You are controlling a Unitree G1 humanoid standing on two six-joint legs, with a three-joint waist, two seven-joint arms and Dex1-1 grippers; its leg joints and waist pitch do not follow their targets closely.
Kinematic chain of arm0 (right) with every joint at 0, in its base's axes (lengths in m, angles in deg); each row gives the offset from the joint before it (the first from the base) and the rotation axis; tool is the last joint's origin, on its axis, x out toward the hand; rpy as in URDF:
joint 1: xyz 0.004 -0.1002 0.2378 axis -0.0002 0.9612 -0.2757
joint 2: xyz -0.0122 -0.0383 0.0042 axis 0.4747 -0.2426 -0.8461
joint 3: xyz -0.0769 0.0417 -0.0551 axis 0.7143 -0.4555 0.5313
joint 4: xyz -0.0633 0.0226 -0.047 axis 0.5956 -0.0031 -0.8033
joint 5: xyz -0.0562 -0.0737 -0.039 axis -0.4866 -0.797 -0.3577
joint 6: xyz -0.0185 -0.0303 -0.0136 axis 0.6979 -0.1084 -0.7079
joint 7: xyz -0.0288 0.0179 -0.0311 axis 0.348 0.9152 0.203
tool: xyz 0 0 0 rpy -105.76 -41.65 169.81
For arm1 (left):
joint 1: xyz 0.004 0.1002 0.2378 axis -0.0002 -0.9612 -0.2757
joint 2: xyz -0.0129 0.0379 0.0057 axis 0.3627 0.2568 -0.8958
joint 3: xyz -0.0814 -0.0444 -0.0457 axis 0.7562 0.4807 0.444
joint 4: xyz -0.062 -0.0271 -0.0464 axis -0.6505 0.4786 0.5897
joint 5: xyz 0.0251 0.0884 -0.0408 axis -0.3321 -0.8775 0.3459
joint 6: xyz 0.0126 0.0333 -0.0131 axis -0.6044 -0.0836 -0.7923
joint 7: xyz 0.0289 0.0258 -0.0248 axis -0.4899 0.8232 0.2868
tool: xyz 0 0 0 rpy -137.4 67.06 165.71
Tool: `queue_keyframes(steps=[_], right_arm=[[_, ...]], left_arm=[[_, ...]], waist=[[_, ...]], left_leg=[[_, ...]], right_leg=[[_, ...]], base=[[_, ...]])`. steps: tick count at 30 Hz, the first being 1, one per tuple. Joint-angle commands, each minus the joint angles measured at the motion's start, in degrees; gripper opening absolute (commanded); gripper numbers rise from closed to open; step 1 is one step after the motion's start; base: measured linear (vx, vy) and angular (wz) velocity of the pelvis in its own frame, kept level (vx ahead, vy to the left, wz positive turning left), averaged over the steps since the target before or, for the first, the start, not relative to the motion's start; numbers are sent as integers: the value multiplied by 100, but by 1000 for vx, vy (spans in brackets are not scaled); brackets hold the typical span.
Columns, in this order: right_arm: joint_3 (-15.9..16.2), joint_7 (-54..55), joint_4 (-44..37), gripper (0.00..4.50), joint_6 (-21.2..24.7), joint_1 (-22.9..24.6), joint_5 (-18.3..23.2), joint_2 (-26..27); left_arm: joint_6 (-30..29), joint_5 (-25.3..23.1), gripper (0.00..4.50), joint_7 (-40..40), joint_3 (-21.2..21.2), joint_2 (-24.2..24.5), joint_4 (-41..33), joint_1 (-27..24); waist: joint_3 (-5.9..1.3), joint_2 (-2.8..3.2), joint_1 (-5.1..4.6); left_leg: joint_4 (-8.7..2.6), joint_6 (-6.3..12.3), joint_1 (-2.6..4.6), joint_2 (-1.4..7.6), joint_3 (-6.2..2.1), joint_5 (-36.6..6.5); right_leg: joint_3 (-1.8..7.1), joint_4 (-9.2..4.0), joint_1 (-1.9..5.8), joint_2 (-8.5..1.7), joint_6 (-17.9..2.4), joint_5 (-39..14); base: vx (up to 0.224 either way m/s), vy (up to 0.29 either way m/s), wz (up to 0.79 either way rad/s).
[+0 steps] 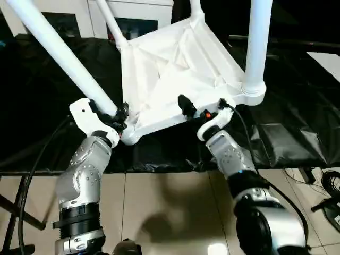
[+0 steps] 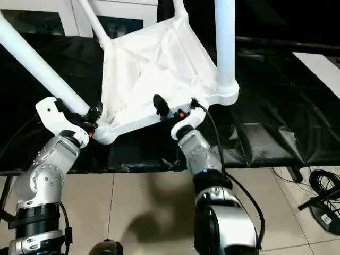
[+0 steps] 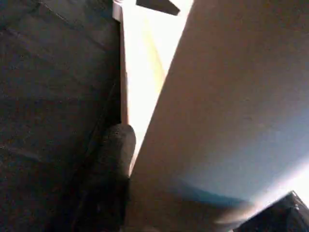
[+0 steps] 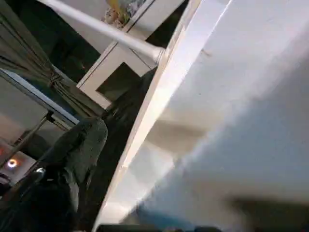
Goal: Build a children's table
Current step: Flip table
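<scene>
Head views: the children's table (image 1: 175, 69) lies upside down and tilted on the black-draped tabletop (image 1: 297, 133). It sits about midway along the near edge, ribbed underside facing the camera. Its white legs stand in their corner sockets, which suggests assembly is near its end. The near-left leg (image 1: 58, 53) slants up and away to the left, and the near-right leg (image 1: 258, 42) rises almost straight from its round socket (image 1: 252, 94). The left gripper (image 1: 121, 117) sits at the foot of the near-left leg where it enters the socket. Its fingers are closed round the tube, probably to steady or seat the leg where leverage is best. The right gripper (image 1: 204, 108) meets the table's near rim between the two near sockets, fingers spread wide, one on each side of the rim. It looks placed to brace or take the rim rather than gripping it. A white glass-doored cabinet (image 1: 133, 13) stands beyond the far edge, and a flat white board (image 1: 326, 61) lies toward the far right corner. Left wrist view: one dark finger (image 3: 116, 154) presses along the pale tube of the leg, with black cloth beside it. Right wrist view: one finger (image 4: 79, 145) stands clear of the white rim (image 4: 159, 96), confirming an ungripped, parted stance, with a far leg (image 4: 101, 26) crossing above.
</scene>
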Motion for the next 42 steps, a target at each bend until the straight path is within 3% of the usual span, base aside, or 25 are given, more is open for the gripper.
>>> queue_keyframes(steps=[1, 6, 8, 14, 15, 17, 19, 20, 25, 27, 29, 32, 37, 38, 42], right_arm=[[-117, -83, 103, 410, -77, -134, 104, -47], [-244, -87, 349, 369, -173, -263, 107, -83], [-341, -149, 514, 331, -243, -345, 128, -110], [-485, -165, 680, 293, -370, -442, 104, -202], [-485, -165, 680, 289, -370, -442, 104, -202], [-550, -158, 723, 280, -426, -480, 103, -229], [-603, -111, 751, 256, -504, -517, 93, -270], [-626, -97, 756, 243, -536, -536, 99, -289], [-778, 179, 715, 235, -859, -708, 87, -465], [-875, 294, 707, 234, -935, -778, 122, -542], [-992, 532, 684, 226, -1129, -904, 118, -728], [-901, 748, 650, 219, -1292, -954, -65, -901], [-551, 886, 543, 207, -1370, -979, -538, -1138], [-457, 914, 522, 206, -1376, -984, -664, -1177], [-102, 1238, 331, 206, -1345, -957, -1145, -1374]], left_arm=[[-118, 492, 239, 100, -115, -202, -208, 23], [-227, 459, 239, 84, -135, -191, -274, -30], [-301, 418, 239, 59, -127, -178, -288, -42], [-482, 284, 239, 154, -262, -54, -216, -8], [-482, 284, 239, 154, -262, -54, -216, -8], [-510, 275, 295, 306, -316, 30, -166, 16], [-474, 354, 311, 386, -234, 60, -115, 80], [-502, 344, 331, 441, -244, 125, -96, 99], [-280, -9, 366, 924, -338, 856, 162, 49], [-173, -77, 377, 1079, -293, 1078, 247, -5], [-32, -236, 397, 1621, -416, 1642, 253, -276], [28, -382, 397, 2101, -636, 2080, 109, -570], [393, -588, 397, 2859, -1071, 2673, -200, -939], [518, -587, 397, 3053, -1157, 2772, -306, -995], [846, -413, 397, 3943, -1502, 3154, -1042, -1073]], waist=[[-436, 24, -10], [-435, 8, -4], [-442, 10, -9], [-450, 71, -1], [-446, 53, -6], [-453, 63, -3], [-459, 75, 6], [-466, 117, 14], [-469, 115, 11], [-478, 178, -5], [-479, 190, -15], [-469, 243, 8], [-469, 244, 104], [-458, 239, 106], [-435, 209, 50]], left_leg=[[-346, 77, 289, 285, -68, -434], [-346, 74, 283, 282, -61, -426], [-337, 84, 286, 280, -51, -420], [-330, 39, 291, 274, -52, -411], [-336, 29, 287, 273, -49, -449], [-329, 27, 293, 272, -49, -424], [-322, -6, 302, 270, -44, -394], [-318, -15, 304, 265, -50, -365], [-318, 23, 298, 254, -47, -350], [-321, -61, 319, 258, -54, -375], [-322, -122, 325, 249, -52, -363], [-311, -207, 363, 255, -36, -377], [-325, -376, 382, 253, -6, -642], [-346, -422, 349, 256, -21, -682], [-397, -586, 339, 256, -14, -993]], right_leg=[[138, -292, 157, -364, -1134, 1427], [140, -305, 161, -376, -1109, 1351], [140, -300, 155, -368, -1116, 1360], [137, -289, 146, -357, -1107, 1437], [138, -297, 150, -355, -1112, 1421], [134, -289, 147, -353, -1131, 1451], [131, -278, 142, -346, -1177, 1498], [124, -264, 139, -339, -1200, 1568], [118, -262, 137, -333, -1169, 1564], [109, -251, 120, -321, -1144, 1482], [102, -240, 109, -302, -1142, 1481], [97, -229, 58, -286, -1141, 1558], [104, -242, 33, -274, -972, 1406], [97, -247, 54, -299, -982, 1301], [95, -259, 46, -303, -989, 868]], base=[[0, 0, 0], [0, 0, 0], [0, 0, 0], [0, 0, 0], [0, 0, 0], [0, 0, 0], [0, 0, 0], [0, 0, 0], [0, 0, 0], [0, 0, 0], [0, 0, 0], [0, 0, 0], [0, 0, 0], [0, 0, 0], [0, 0, 0]])
